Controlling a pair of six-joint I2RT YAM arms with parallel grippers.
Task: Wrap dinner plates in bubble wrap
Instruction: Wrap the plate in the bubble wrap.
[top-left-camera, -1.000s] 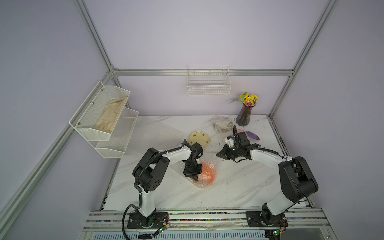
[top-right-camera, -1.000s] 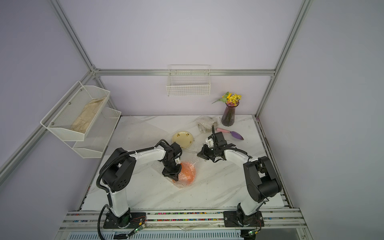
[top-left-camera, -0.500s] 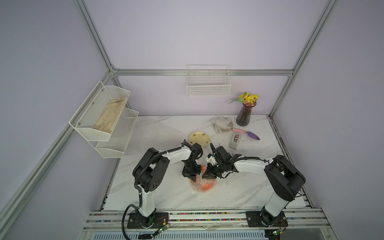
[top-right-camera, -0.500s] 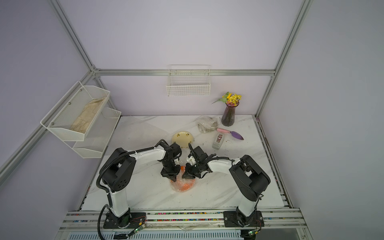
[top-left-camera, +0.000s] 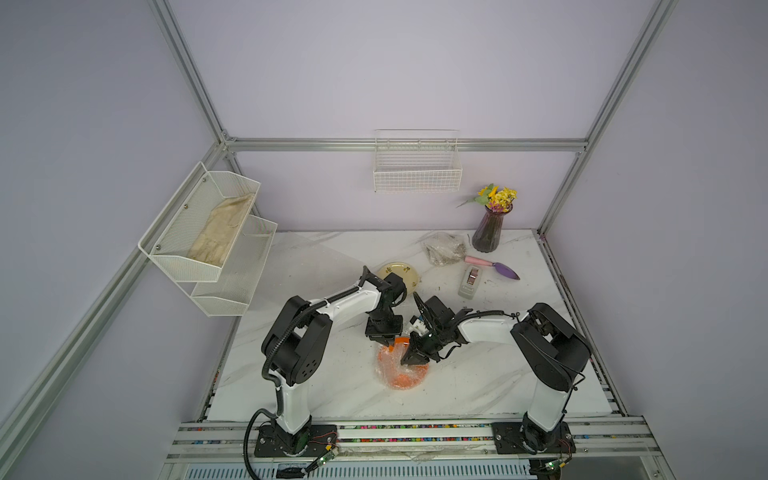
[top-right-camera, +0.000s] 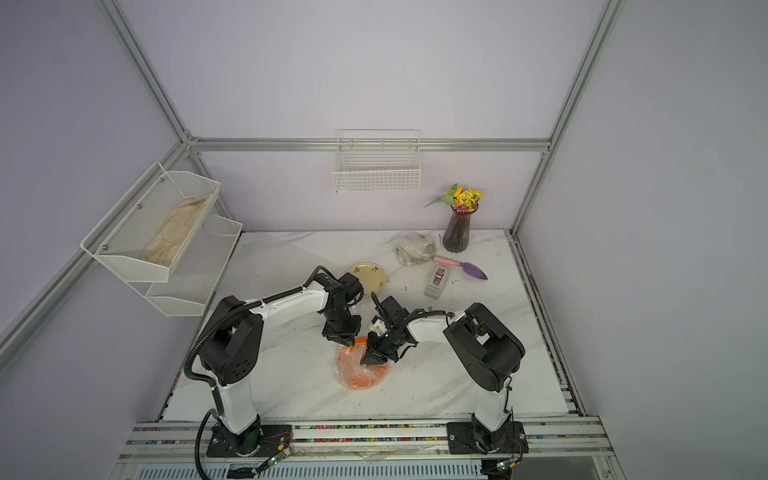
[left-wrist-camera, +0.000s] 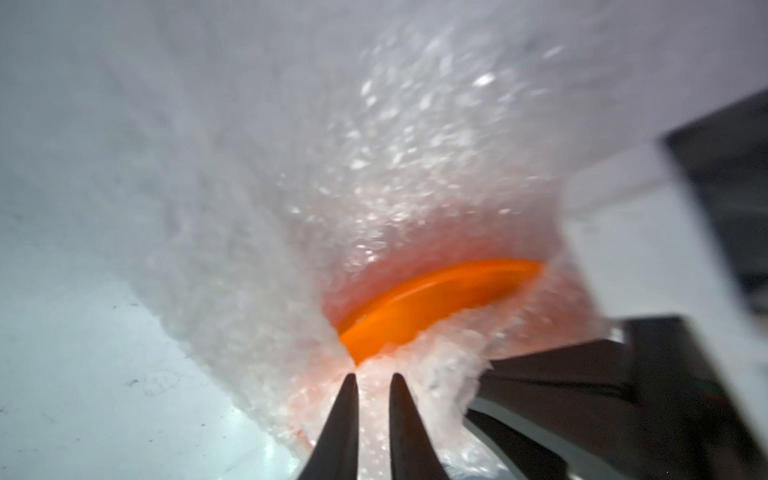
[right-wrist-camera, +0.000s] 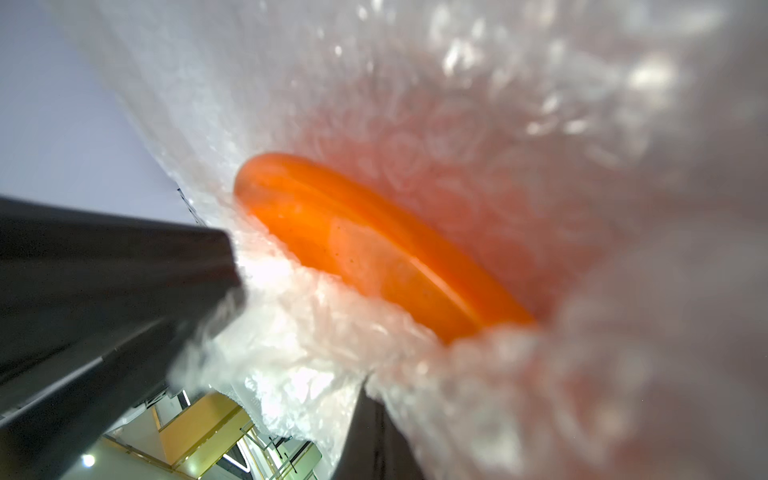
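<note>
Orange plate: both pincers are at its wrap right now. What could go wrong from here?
1. The plate shows a bare rim through a gap in the wrap. It is unclear whether the left pincer at that edge really grips it, so the fold could spring open.
2. The right pincer sits close beside it on the bundle; the two could bump or shove the plate.

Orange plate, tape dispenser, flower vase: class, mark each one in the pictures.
orange plate (right-wrist-camera: 374, 249), right wrist view, bare rim.
tape dispenser (top-left-camera: 471, 282), in a top view, grey body.
flower vase (top-left-camera: 491, 231), in a top view, glass belly.
</note>
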